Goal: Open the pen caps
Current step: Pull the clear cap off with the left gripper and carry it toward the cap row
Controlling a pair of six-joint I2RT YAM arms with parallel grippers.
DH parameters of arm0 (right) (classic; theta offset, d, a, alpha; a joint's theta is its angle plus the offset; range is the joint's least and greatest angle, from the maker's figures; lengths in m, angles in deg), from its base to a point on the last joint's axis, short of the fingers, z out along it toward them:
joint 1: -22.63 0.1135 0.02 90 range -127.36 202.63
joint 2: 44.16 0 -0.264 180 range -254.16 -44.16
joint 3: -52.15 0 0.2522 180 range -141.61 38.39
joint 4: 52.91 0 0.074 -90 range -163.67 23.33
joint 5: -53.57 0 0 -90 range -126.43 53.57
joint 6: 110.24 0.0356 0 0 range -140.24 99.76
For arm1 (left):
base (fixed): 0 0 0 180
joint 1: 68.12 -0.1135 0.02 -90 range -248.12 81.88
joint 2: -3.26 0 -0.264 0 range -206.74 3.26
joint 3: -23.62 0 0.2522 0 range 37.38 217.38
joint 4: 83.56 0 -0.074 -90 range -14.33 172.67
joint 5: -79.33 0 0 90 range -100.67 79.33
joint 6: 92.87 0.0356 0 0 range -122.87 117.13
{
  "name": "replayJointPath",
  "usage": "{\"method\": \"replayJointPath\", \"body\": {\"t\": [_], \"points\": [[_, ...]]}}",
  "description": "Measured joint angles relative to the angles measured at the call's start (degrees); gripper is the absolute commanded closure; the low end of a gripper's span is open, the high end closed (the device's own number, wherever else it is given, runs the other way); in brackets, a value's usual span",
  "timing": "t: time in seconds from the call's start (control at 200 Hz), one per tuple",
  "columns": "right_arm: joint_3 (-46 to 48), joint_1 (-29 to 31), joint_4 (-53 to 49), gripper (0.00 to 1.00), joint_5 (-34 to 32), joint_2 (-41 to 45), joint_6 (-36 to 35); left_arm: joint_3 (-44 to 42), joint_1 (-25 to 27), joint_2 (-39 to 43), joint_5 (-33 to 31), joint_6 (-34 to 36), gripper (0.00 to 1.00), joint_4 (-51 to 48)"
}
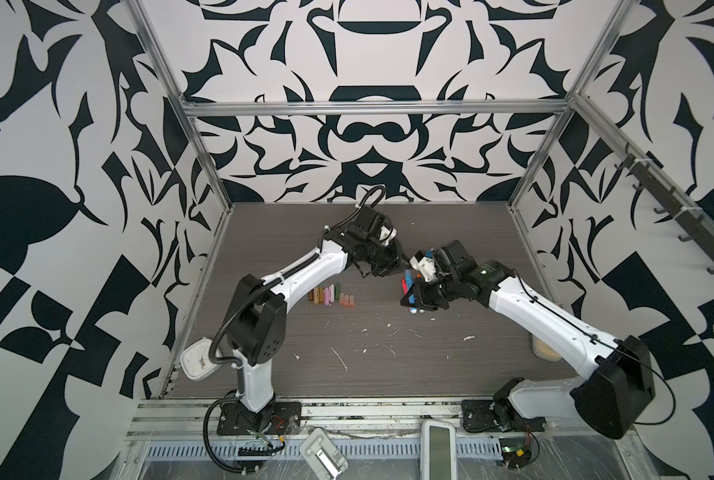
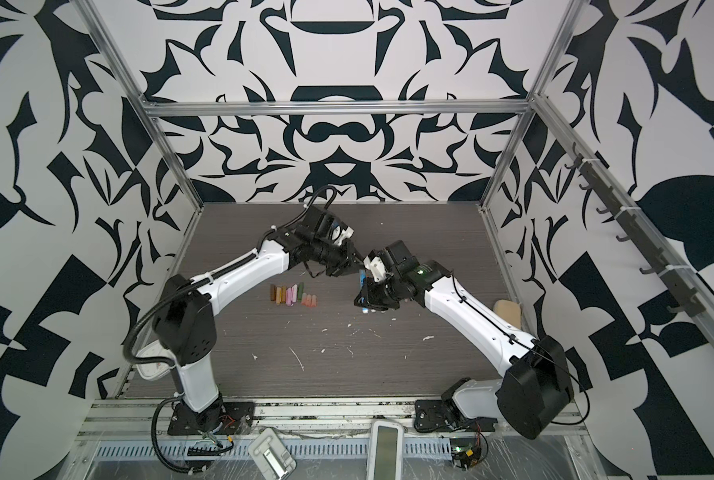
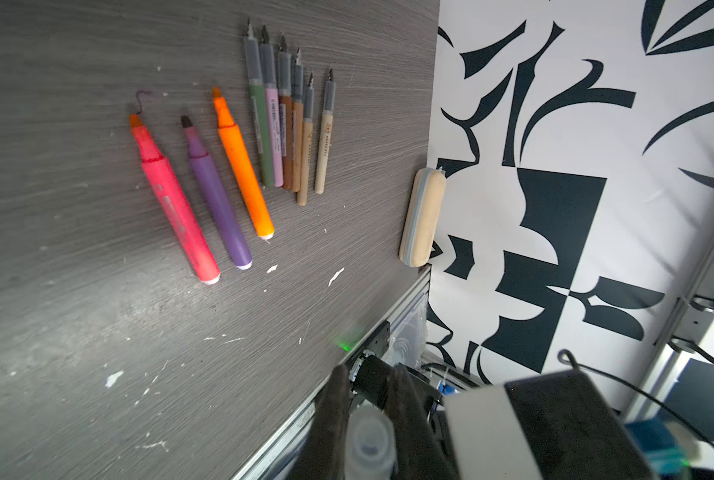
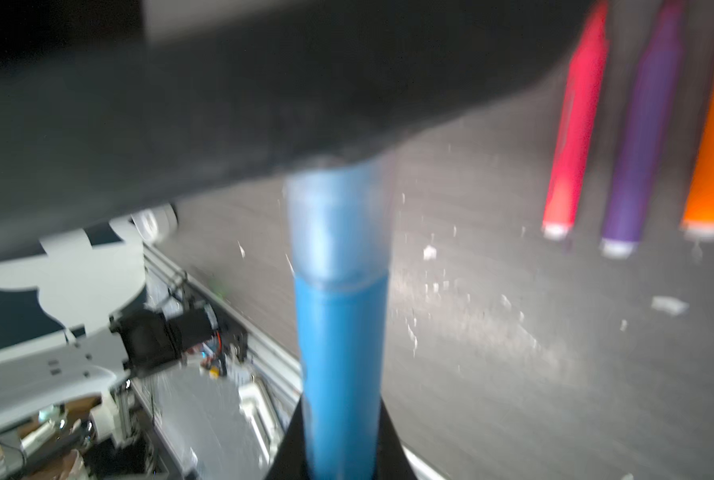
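My right gripper is shut on the barrel of a blue pen. A translucent cap sits over the pen's end, and my left gripper is shut on that cap. In both top views the two grippers meet above the table's middle with the blue pen between them. Several loose pen caps lie in a row to their left. Uncapped pink-red, purple and orange pens lie beside several thin pens.
A beige case lies along the table's right edge against the wall. A white clock sits at the front left corner, behind the left arm. White flecks are scattered over the front of the table.
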Motion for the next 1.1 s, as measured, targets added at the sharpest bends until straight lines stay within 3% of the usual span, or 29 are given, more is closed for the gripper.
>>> {"method": "replayJointPath", "body": {"t": [0.04,0.2,0.28,0.35,0.415,0.58,0.76,1.1], "points": [[1.1,0.1,4.2,1.0,-1.9,0.7,0.9,7.8,-1.6,-4.1,2.2,1.9,1.0,-6.0],[10.0,9.8,1.3,1.0,-2.0,8.0,5.0,41.9,-14.6,-21.2,-3.1,6.6,1.0,-16.0],[13.8,11.7,0.0,1.0,-2.6,12.4,7.5,50.0,-20.3,-24.6,-6.1,9.0,1.0,-21.0],[15.2,11.3,-1.0,1.0,-4.5,15.8,9.2,47.6,-21.5,-23.3,-8.9,11.3,1.0,-24.0],[15.2,11.0,-1.1,1.0,-5.9,17.8,10.4,41.0,-19.6,-20.4,-11.5,13.5,1.0,-25.8],[15.2,11.0,-2.3,1.0,-8.9,19.1,11.1,29.4,-8.4,-18.0,-19.8,18.8,1.0,-33.9],[15.2,10.6,-2.6,1.0,-9.9,18.4,11.4,28.4,0.6,-19.2,-28.9,20.9,1.0,-43.8],[14.1,10.3,-2.8,1.0,-9.7,13.1,9.6,24.5,2.8,-24.9,-37.9,20.3,1.0,-50.4]]}}
